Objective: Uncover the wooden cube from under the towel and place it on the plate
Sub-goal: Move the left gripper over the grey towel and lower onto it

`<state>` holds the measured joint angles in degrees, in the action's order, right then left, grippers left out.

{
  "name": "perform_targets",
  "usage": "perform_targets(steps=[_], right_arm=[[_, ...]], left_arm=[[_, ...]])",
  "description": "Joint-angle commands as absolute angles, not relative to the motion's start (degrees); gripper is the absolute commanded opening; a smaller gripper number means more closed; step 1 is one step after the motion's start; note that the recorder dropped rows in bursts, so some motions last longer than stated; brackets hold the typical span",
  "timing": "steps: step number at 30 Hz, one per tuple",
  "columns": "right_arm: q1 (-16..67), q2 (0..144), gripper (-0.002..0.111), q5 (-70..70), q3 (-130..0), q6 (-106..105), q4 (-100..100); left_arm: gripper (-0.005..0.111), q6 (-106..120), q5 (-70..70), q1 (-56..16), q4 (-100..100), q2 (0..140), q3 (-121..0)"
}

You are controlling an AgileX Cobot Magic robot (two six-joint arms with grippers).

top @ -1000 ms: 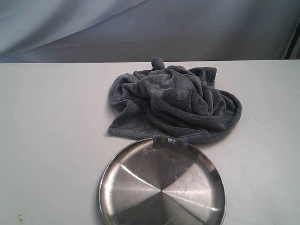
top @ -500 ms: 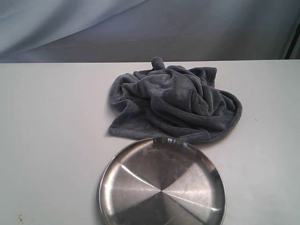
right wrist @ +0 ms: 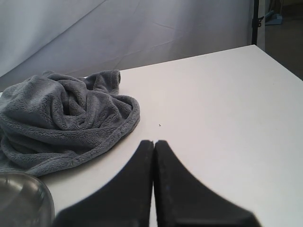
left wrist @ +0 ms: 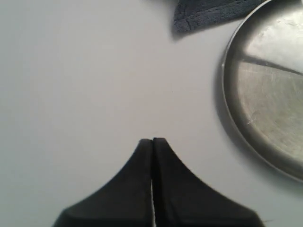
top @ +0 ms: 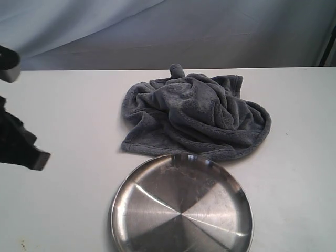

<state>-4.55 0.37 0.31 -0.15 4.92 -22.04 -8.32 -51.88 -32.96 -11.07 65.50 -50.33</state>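
The left claw (left wrist: 152,141) and right claw (right wrist: 154,142) are seen closed and empty. The wooden cube is hidden, presumably under the towel (top: 195,116) bunched behind the plate (top: 181,207); the left claw is judged nearer.

The crumpled blue-grey towel (top: 194,118) lies heaped just beside the shiny plate (top: 157,220).

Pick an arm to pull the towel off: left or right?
Left, probably. The left gripper hangs over the table beside the plate, the corner of the towel just ahead. The right gripper faces the towel but is outside the exterior view. Both are shut.
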Motion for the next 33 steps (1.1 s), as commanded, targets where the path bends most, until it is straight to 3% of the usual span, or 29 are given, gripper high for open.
perform_targets(steps=[1,7,18,25,33], right_arm=[[-4.55,0.00,0.003,0.99,0.00,5.15,-22.32],[-4.55,0.00,0.003,0.99,0.00,5.15,-22.32],[-4.55,0.00,0.003,0.99,0.00,5.15,-22.32],[-4.55,0.00,0.003,0.99,0.00,5.15,-22.32],[-4.55,0.00,0.003,0.99,0.00,5.15,-22.32]], left_arm=[[0.000,-20.92,-51.33,-40.57,-14.51,73.19,-54.39],[0.000,-24.21,-49.64,-45.27,-14.30,85.92,-63.76],[0.000,-29.44,-42.40,-45.54,-11.62,104.52,-84.83],[0.000,-14.83,-47.18,-45.84,3.14,116.20,-99.76],[0.000,-10.00,-46.27,-46.27,1.37,127.12,-111.48]])
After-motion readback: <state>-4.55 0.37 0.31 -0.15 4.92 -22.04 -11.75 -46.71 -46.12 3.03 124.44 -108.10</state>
